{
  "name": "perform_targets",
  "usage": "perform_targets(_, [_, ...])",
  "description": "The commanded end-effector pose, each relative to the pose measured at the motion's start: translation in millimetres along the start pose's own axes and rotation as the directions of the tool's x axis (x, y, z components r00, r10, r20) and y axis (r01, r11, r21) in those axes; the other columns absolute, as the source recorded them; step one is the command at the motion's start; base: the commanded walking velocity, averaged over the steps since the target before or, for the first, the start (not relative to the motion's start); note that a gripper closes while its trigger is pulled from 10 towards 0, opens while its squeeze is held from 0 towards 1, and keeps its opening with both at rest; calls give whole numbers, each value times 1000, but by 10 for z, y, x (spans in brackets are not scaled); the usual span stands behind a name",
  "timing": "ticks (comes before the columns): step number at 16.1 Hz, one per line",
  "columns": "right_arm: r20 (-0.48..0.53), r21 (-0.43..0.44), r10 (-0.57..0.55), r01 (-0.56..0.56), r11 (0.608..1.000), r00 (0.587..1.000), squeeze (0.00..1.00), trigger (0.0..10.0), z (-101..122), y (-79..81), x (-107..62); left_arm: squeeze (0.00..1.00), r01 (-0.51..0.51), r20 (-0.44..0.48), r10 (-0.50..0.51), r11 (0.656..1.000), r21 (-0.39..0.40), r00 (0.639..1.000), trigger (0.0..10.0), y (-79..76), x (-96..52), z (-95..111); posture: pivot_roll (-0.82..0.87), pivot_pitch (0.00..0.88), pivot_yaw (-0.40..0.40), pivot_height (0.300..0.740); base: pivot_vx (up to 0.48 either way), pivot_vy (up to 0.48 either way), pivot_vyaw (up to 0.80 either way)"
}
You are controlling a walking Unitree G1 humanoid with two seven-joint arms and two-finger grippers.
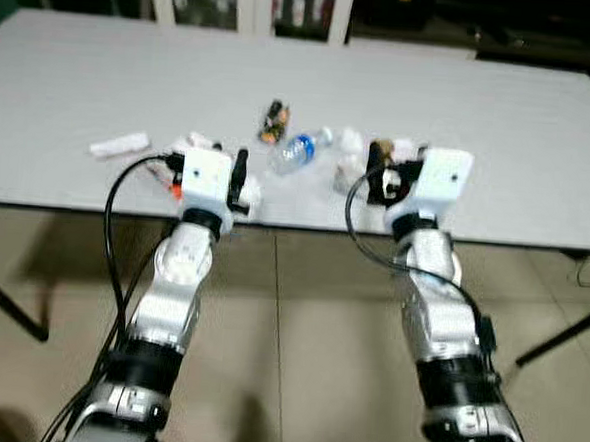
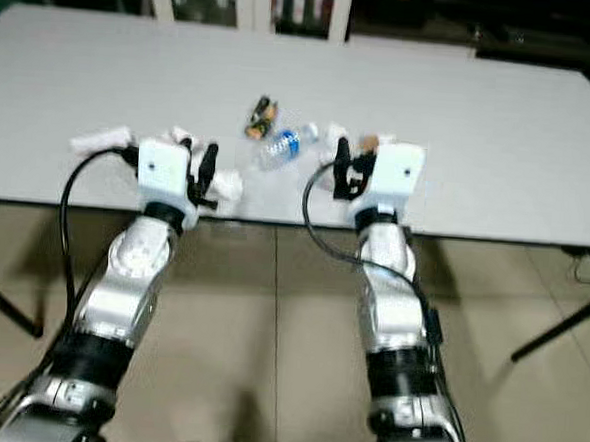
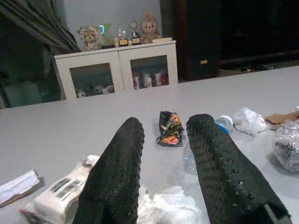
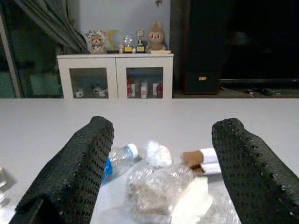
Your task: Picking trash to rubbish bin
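Observation:
Trash lies on the near part of a long white table [image 1: 482, 112]: a plastic bottle [image 1: 297, 149] with a blue label, a dark and orange snack wrapper [image 1: 273, 122], crumpled white paper [image 3: 170, 205], a clear plastic bag [image 4: 159, 186] and a brown cardboard piece [image 4: 196, 158]. My left gripper [image 1: 240, 178] hovers open at the table's front edge, just above the crumpled paper, with the snack wrapper [image 3: 169, 128] beyond its tips. To the right, my right gripper [image 1: 376, 176] stands wide open over the clear plastic bag, holding nothing.
A white packet with a barcode [image 3: 58, 196] and a flat white wrapper [image 1: 119, 145] lie at the left. A white glass-door cabinet [image 1: 253, 3] stands behind the table. Black table legs [image 1: 558, 342] slant down at both sides onto the tiled floor [image 1: 298, 331].

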State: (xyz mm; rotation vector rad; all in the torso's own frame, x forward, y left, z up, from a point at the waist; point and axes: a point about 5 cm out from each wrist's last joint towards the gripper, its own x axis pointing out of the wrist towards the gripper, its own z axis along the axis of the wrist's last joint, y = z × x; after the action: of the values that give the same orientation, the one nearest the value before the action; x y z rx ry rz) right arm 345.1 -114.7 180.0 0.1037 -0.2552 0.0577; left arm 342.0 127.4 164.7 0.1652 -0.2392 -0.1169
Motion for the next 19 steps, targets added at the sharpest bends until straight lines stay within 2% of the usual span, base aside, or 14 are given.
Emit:
perform_targets(1, [10, -10, -32, 32, 999, 999, 0, 10000, 31, -114, 8, 0, 21, 12, -21, 1000, -2, 1000, 10000, -94, 27, 48, 14, 68, -41, 740, 480, 0, 0])
perform_targets(8, [-2, 19, -46, 46, 999, 999, 0, 10000, 17, -121, 9, 0, 34, 14, -34, 999, 13, 999, 10000, -113, 26, 52, 15, 69, -39, 740, 480, 0, 0])
perform_targets(12, [8, 23, -44, 43, 999, 999, 0, 10000, 31, -122, 20, 0, 37, 15, -37, 999, 10, 999, 10000, -114, 30, 56, 17, 66, -38, 740, 480, 0, -711])
perform_targets(17, [11, 19, -47, 47, 999, 999, 0, 10000, 31, -120, 19, 0, 41, 22, -41, 999, 0, 999, 10000, -118, 34, 67, 16, 63, -38, 740, 480, 0, 0])
perform_targets(19, [10, 19, -49, 49, 999, 999, 0, 10000, 30, -125, 18, 0, 36, 23, -35, 999, -8, 999, 10000, -123, 34, 71, 15, 65, -38, 740, 157, 0, 0])
